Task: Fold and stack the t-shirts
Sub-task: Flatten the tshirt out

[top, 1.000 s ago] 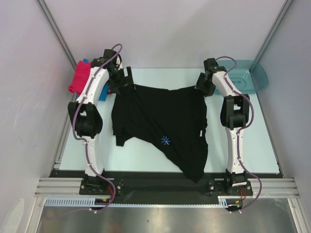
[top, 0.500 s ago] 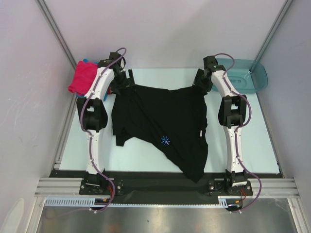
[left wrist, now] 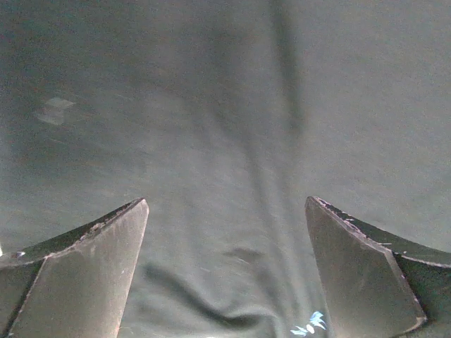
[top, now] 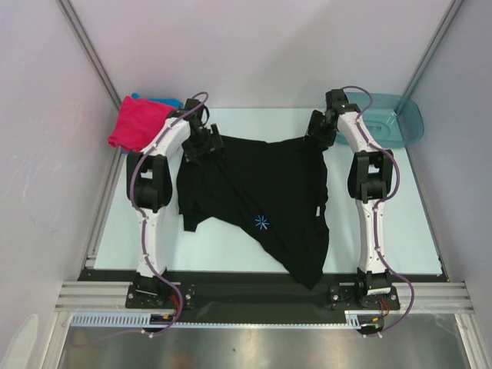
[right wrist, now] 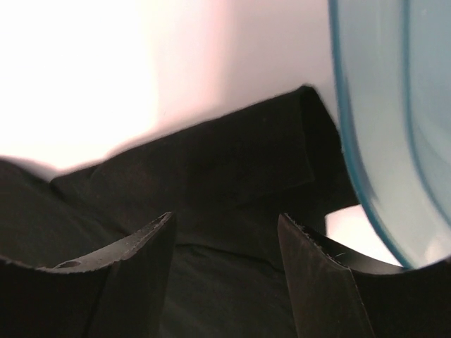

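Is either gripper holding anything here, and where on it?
Nothing is held. Both the left gripper and right gripper stand open over the black t-shirt.

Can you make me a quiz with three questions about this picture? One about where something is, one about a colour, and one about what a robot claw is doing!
1. Where is the teal basin?
A) right in the middle
B) at the near left edge
C) at the far right corner of the table

2. What colour is the starburst print on the black t-shirt?
A) blue-white
B) yellow
C) green

3. How do the jaws of the left gripper stand?
A) shut tight on nothing
B) wide open
C) shut on a fold of cloth

Answers:
1 C: the top view shows the basin in that far right corner.
2 A: the little star is pale blue and white against the black cloth.
3 B: the left wrist view shows both fingers far apart, with the cloth lying beyond them.
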Robot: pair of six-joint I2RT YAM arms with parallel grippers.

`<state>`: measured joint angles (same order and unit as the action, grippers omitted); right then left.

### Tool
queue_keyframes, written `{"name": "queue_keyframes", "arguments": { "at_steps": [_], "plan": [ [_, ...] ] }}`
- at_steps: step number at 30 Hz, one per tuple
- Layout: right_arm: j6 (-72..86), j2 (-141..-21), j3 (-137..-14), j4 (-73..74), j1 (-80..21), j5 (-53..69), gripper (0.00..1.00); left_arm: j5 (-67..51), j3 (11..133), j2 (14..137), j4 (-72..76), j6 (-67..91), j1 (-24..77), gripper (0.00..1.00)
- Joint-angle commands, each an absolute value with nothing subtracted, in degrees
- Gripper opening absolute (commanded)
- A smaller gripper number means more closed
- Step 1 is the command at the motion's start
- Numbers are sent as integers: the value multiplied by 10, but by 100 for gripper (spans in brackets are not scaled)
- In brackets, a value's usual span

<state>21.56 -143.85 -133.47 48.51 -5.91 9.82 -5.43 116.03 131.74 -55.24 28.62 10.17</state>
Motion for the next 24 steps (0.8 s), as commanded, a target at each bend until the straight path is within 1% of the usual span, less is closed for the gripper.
{"name": "queue_keyframes", "arguments": {
  "at_steps": [1,5,9,11,13,14,16,18,20,24],
  "plan": [
    [214,-1383,-1320,477,-61,141,65,-101,1122,1208,-463,323,125,100],
    [197,-1367,-1317,487,-55,148,65,-40,1057,1150,-464,373,132,100],
    [191,-1332,-1298,491,-47,142,65,-46,996,1096,-473,391,132,100],
    [178,-1304,-1294,498,-54,141,65,-47,998,1085,-518,384,134,100],
    [178,-1282,-1289,504,-59,139,65,-6,1006,1058,-565,381,139,100],
    [181,-1272,-1285,503,-61,139,65,-1,1008,1049,-615,383,138,100],
    [180,-1246,-1280,502,-62,136,65,15,999,1021,-658,403,137,100],
    [174,-1236,-1279,504,-62,136,66,35,977,997,-688,415,155,100],
    [173,-1232,-1280,502,-62,134,66,103,947,965,-725,429,186,100],
    [179,-1230,-1282,500,-59,148,66,124,872,925,-738,470,216,100]
  ]
}}
